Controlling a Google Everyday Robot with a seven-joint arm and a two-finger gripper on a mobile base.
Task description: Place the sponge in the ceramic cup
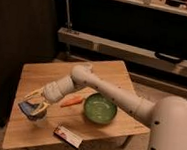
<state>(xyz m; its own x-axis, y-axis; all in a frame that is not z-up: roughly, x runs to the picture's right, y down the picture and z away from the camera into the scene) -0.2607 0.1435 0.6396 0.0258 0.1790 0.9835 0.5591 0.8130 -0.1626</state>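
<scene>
Pincer (34, 103) clamped on sponge (28, 109), just above ceramic cup (40, 118)

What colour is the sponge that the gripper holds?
Blue. The camera view shows the sponge in the gripper, just above the ceramic cup.

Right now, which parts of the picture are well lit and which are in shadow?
Camera view: the wooden table is warmly lit; the background behind it is dark; the gripper, holding the sponge over the ceramic cup at the table's front-left corner, is lit well enough to see.
</scene>
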